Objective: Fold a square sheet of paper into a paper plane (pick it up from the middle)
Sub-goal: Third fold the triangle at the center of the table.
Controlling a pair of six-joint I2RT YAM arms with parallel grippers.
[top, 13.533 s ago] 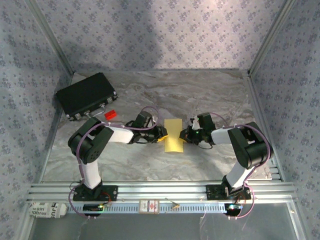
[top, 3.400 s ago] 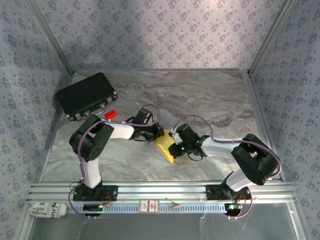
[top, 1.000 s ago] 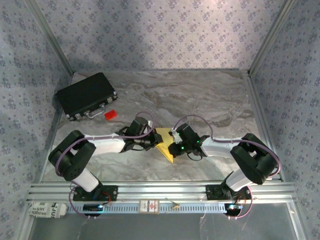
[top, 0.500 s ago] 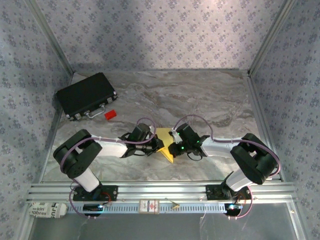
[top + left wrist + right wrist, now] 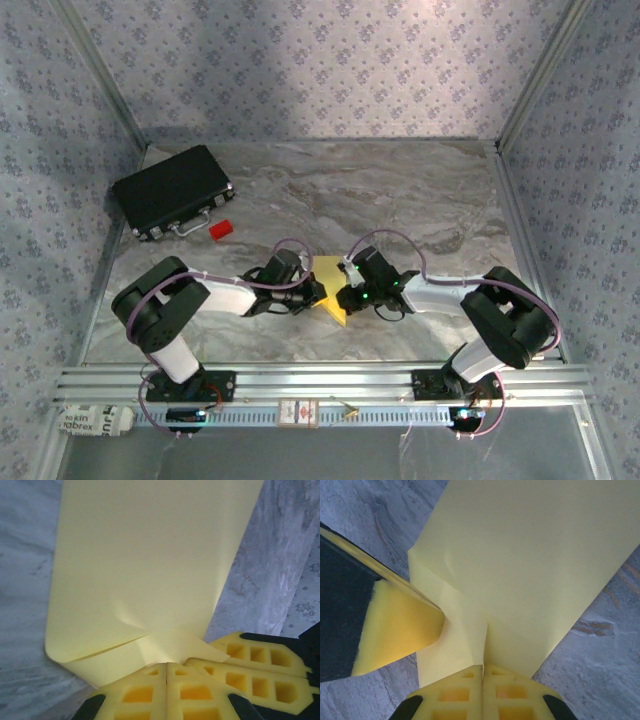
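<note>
A metal rail (image 5: 330, 380) runs along the near edge of the table (image 5: 430, 200). Just past it the left arm (image 5: 215, 293) and the right arm (image 5: 440, 295) reach inward and meet near the middle of the table, at the sheet of paper (image 5: 330, 273). The left gripper (image 5: 317, 293) comes in from the left side of the sheet. Its 2 yellow fingers (image 5: 140, 695) are pressed together with no gap, and the sheet's near edge runs down into the line where they meet, so it is pinching the paper. There a corner of the sheet is turned over into a small flap, with a soft curl at its lower left. The right gripper (image 5: 344, 298) sits just beside the left one, on the right side of the sheet. Its 2 fingers (image 5: 455, 697) are likewise squeezed together, and a fold line in the paper ends at the seam between them, so it too is pinching the sheet. Beyond the fingers the yellow sheet spreads out smooth in a wide band above the grey marbled tabletop; whether it touches the table I cannot tell. Farther back and to the left lies a small red block (image 5: 220, 229), well apart from the paper. Behind that, near the far left corner, is a black case (image 5: 170, 190) with its handle facing the block. Patterned walls (image 5: 320, 70) close the back.
</note>
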